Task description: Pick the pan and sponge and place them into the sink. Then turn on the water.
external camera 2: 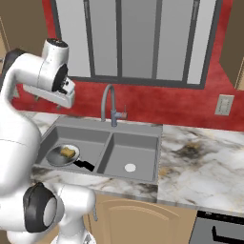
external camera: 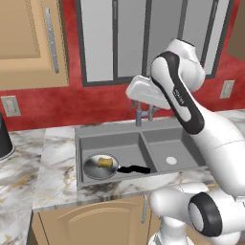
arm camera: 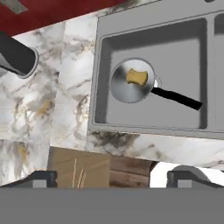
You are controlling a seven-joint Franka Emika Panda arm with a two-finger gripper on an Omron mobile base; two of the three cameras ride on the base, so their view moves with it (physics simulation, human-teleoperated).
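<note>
The silver pan (external camera: 95, 168) (external camera 2: 58, 157) (arm camera: 124, 86) lies in the left basin of the grey sink (external camera: 110, 130) (external camera 2: 112, 127) (arm camera: 99, 65), its black handle (arm camera: 177, 98) pointing toward the divider. The yellow sponge (external camera: 106, 163) (external camera 2: 68, 152) (arm camera: 137, 77) rests inside the pan. My gripper (external camera: 138, 93) (external camera 2: 47, 96) (arm camera: 114, 181) hangs high above the sink's left side, open, with nothing between its fingers. The arched faucet (external camera 2: 108, 102) stands behind the divider; no water runs from its spout. In the left base view my hand covers most of the faucet (external camera: 139, 116).
A dark cylindrical vessel (external camera: 4, 139) (arm camera: 17, 57) stands on the marble counter left of the sink. Wall outlets (external camera: 10, 106) (external camera 2: 223, 105) sit on the red backsplash. A stove edge (external camera 2: 219, 231) shows at the lower right. Wooden cabinets hang above and below.
</note>
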